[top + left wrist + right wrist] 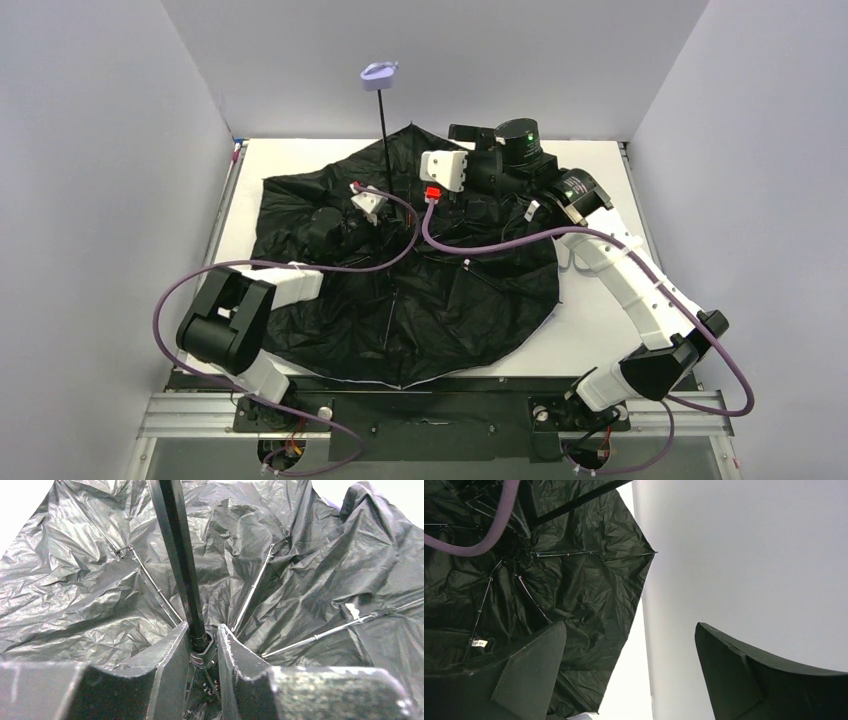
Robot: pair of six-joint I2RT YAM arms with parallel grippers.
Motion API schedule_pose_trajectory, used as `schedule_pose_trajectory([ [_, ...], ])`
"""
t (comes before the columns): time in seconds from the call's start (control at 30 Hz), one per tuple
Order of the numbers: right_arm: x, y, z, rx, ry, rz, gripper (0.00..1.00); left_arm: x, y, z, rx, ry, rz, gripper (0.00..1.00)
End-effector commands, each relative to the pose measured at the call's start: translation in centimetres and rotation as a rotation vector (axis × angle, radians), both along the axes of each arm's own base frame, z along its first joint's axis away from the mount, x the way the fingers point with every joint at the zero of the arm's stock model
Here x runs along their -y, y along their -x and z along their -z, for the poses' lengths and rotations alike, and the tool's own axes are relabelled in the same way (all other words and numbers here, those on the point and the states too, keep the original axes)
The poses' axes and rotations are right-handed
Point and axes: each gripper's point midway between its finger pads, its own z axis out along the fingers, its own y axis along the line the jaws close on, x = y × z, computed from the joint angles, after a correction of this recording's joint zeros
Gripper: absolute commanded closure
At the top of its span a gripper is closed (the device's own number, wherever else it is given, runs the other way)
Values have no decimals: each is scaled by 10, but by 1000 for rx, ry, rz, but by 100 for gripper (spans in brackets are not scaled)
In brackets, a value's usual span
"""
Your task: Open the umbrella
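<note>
From above, the umbrella (450, 300) lies spread on the white table (600, 330), black inner side up. Its thin shaft (385, 140) rises to the lavender handle (379, 74) (the highest thing in view). The left arm (240, 320) reaches over the cloth, its tip hard to pick out against the black.

The left wrist camera shows the left gripper (203, 630) closing on the shaft's base, one finger to each side, where the ribs (252, 590) meet.

The right wrist camera shows the right gripper (629, 625) gaping wide, holding nothing, beside the umbrella's rim and a grey wall (749, 555).

A lab booth: white walls (430, 60), aluminium base rail (190, 415).
</note>
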Motion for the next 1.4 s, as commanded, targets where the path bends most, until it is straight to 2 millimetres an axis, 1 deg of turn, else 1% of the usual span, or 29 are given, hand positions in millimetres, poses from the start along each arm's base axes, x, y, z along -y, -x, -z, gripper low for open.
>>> schedule_pose_trajectory([
  [0.0,2,-5,-7,-10,-38,34,5,-5,-14,19,-62,2,-41,78],
  [0.23,1,-16,-5,-77,-95,66,5,-6,2,59,-146,-73,4,80],
  [0.33,-5,-14,1,-161,-154,59,5,-2,7,69,-176,-90,28,79],
  [0.4,-11,-16,9,-229,-191,60,6,0,6,74,-203,-100,28,78],
  [0.5,-21,-17,10,-321,-261,56,7,3,2,79,-230,-115,21,77],
  [0.57,-24,-19,10,-369,-300,66,8,3,0,83,-241,-121,10,77],
  [0.67,-24,-21,9,-403,-335,79,9,4,-3,88,-247,-121,-11,76],
  [0.8,-22,-19,10,-422,-358,88,11,7,-8,92,-236,-114,-25,77],
  [0.87,-22,-18,10,-427,-367,91,11,9,-9,95,-260,-99,-35,78],
  [0.9,-22,-17,9,-430,-373,94,11,9,-9,98,-267,-105,-37,79],
  [0.93,-21,-17,9,-430,-377,95,12,11,-11,96,-262,-111,-38,80],
  [0.97,-21,-17,9,-434,-381,101,12,13,-8,102,-275,-134,-42,82],
  [1.0,-21,-17,8,-435,-385,103,12,14,-9,104,-284,-144,-45,83],
  [1.03,-20,-17,7,-440,-394,108,12,15,-9,106,-286,-151,-49,88],
  [1.07,-19,-17,5,-440,-402,112,12,15,-9,105,-280,-148,-52,91],
  [1.1,-16,-18,3,-446,-417,126,12,14,-10,103,-270,-146,-58,98],
  [1.13,-14,-19,1,-449,-427,134,12,13,-10,100,-258,-139,-62,100],
  [1.2,-7,-22,-1,-467,-458,172,12,11,-13,90,-215,-147,-63,100],
  [1.3,9,-28,2,-530,-529,264,12,9,-17,63,-171,-158,-39,100],
  [1.33,12,-29,1,-560,-564,290,13,8,-17,46,-130,-151,-33,100],
  [1.37,20,-32,4,-574,-583,318,13,9,-15,35,-86,-163,-11,100],
])
